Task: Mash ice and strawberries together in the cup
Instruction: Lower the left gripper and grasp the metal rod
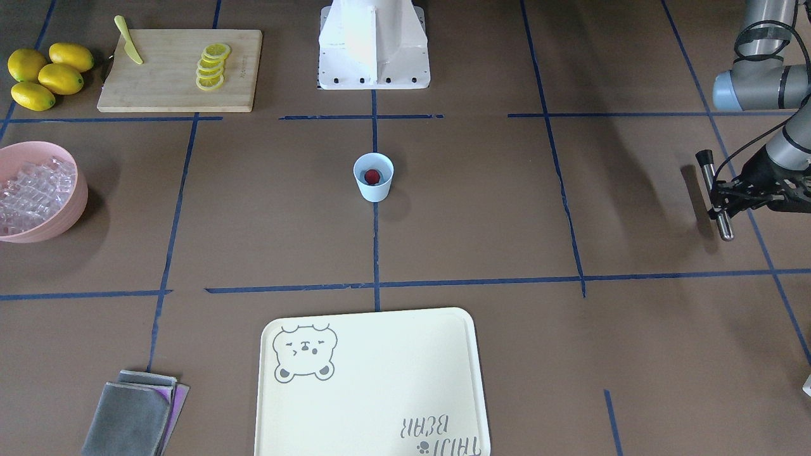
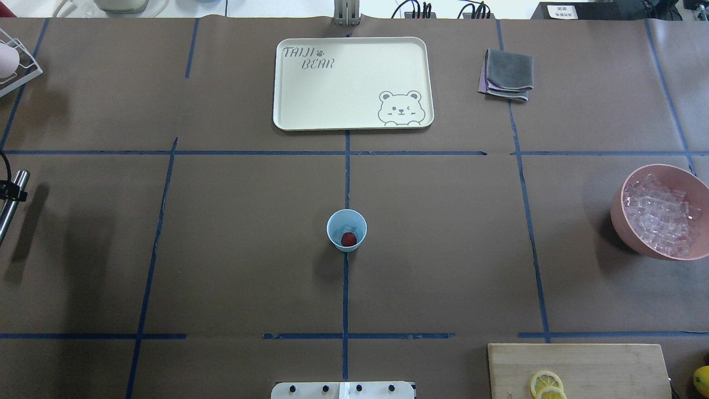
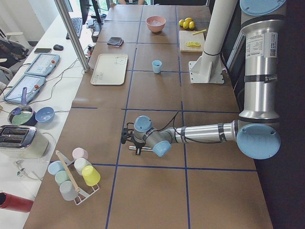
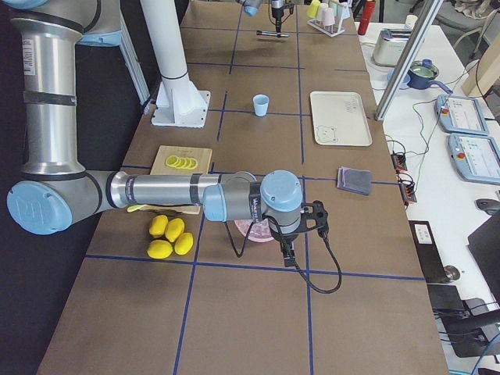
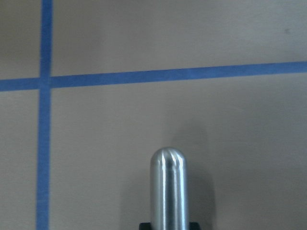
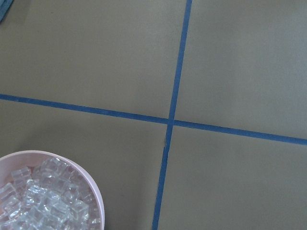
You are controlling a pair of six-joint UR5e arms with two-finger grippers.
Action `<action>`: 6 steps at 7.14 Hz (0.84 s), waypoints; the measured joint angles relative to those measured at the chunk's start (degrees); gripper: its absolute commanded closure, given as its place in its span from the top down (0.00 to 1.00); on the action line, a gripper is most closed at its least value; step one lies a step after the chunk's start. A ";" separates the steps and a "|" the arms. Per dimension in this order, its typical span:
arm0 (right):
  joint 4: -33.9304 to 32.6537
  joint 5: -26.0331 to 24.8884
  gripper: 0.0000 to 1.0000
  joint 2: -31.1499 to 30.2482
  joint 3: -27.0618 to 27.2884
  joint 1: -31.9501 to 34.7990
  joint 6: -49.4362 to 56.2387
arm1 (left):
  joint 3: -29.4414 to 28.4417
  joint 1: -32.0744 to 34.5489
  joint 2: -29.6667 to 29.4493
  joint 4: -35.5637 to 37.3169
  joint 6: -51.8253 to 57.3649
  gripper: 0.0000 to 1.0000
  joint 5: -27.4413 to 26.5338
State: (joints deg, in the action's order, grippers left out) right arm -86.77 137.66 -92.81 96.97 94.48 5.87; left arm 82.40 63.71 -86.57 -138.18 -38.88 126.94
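The pale blue cup stands upright at the table's centre, also in the overhead view. One dark red strawberry lies inside it, with something clear beside it. Ice fills the pink bowl; the right wrist view shows it too. My left gripper is shut on a metal muddler rod, far to the cup's side and above the table; the rod's rounded tip shows in the left wrist view. My right gripper hangs beside the pink bowl; it is open.
A wooden cutting board holds lemon slices and a yellow knife; whole lemons lie beside it. A cream bear tray and folded grey cloths sit on the operators' side. A rack of cups stands at the left end.
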 measured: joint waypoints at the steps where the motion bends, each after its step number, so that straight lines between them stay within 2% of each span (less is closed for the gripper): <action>1: -0.08 0.04 0.99 -0.02 0.06 0.00 -0.04 | 3.47 1.83 0.00 0.95 0.04 0.00 1.66; 3: -0.24 0.13 0.99 -0.07 0.13 0.00 -0.14 | 12.35 3.28 -0.22 1.52 1.66 0.00 0.54; 6: -0.36 1.39 0.99 -0.29 0.15 0.00 -0.37 | 22.85 3.33 -1.91 3.69 4.90 0.00 -9.51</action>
State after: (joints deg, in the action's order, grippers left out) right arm -87.13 139.05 -93.11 97.12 94.48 5.50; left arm 105.25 67.05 -88.48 -134.49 -33.98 117.43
